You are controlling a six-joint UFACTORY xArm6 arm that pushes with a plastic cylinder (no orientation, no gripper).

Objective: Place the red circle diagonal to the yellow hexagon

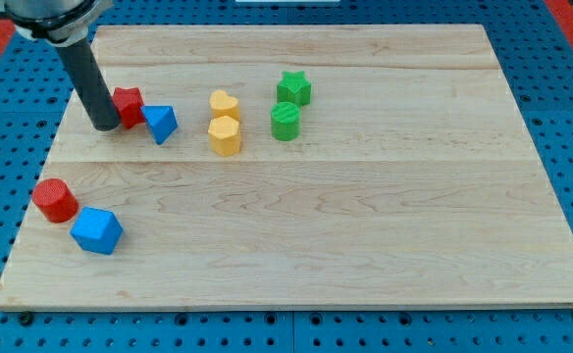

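The red circle (54, 199) lies near the board's left edge, low in the view. The yellow hexagon (225, 135) sits near the upper middle, just below a yellow heart (225, 105). My tip (105, 126) is at the upper left, touching the left side of a red star-shaped block (128, 106). The tip is well above the red circle and far left of the yellow hexagon.
A blue triangle (160, 123) sits right of the red star. A blue cube-like block (97, 230) lies just below right of the red circle. A green star (293, 88) and a green cylinder (286, 122) stand right of the yellow blocks. The wooden board (365, 216) rests on a blue pegboard.
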